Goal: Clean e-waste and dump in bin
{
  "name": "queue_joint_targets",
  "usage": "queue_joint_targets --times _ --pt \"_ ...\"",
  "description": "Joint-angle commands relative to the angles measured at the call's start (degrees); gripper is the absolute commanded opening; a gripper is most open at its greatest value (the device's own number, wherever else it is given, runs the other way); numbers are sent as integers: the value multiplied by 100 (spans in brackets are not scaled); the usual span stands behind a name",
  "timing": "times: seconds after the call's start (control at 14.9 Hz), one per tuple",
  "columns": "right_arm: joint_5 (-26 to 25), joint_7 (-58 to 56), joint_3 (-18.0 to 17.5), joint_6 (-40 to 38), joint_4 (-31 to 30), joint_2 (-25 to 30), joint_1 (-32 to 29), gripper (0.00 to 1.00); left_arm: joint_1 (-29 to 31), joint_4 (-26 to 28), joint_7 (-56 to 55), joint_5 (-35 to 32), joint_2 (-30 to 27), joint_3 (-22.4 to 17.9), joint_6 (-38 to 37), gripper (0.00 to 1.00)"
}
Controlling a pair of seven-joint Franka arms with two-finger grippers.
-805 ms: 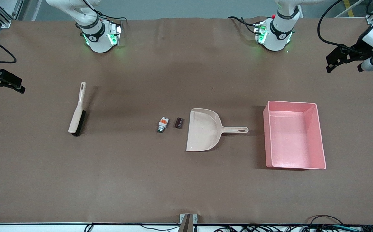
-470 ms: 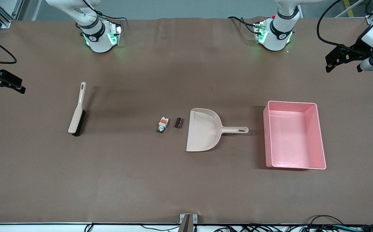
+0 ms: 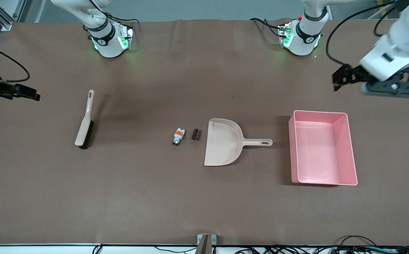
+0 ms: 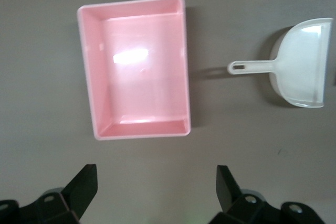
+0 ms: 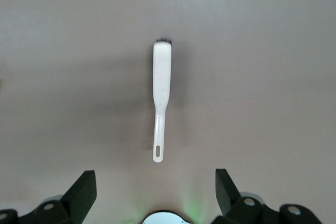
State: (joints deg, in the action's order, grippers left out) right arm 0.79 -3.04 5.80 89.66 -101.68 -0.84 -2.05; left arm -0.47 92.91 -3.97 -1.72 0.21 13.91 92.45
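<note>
The e-waste lies mid-table as two small parts: a white component with an orange band and a dark maroon cylinder, close beside the mouth of a beige dustpan. The pink bin stands empty toward the left arm's end. My left gripper hangs open in the air over bare table between the left arm's base and the bin. In the left wrist view the left gripper holds nothing, with the bin and dustpan below. My right gripper hovers open at the right arm's end.
A beige brush with dark bristles lies toward the right arm's end; the right wrist view shows the brush ahead of the empty right gripper. The dustpan handle points at the bin. Brown cloth covers the table.
The left arm has swung in from the table's end toward the bin. The right gripper has shifted a little toward the brush. The objects on the table have not moved.
</note>
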Motion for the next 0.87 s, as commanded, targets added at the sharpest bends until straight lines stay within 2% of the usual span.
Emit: queue_joint_targets --times 0.0,0.07,0.2,0.27,0.47,0.67,0.81 --pt "61 -21 -61 472 -1149 532 -41 100 -23 -177 167 -83 478 461 315 100" --pt "61 -21 -61 769 -1613 567 -50 100 -15 -90 342 -74 680 681 552 100" --pt "61 -21 -53 1847 -2746 742 -67 100 -6 191 607 -74 936 1024 1114 100" --pt "61 -21 -53 2271 -3108 778 -94 100 3 349 686 -74 998 1130 1448 100" --pt "61 -21 -53 2844 -3602 735 -94 100 -6 491 1475 -109 1454 1386 1995 100" --pt "61 -13 -53 3828 -4235 682 -94 100 -23 587 2730 -135 1955 1457 2635 98" --pt "61 -4 -61 4399 -4412 350 -68 100 -23 806 3557 -135 2211 1457 3223 97"
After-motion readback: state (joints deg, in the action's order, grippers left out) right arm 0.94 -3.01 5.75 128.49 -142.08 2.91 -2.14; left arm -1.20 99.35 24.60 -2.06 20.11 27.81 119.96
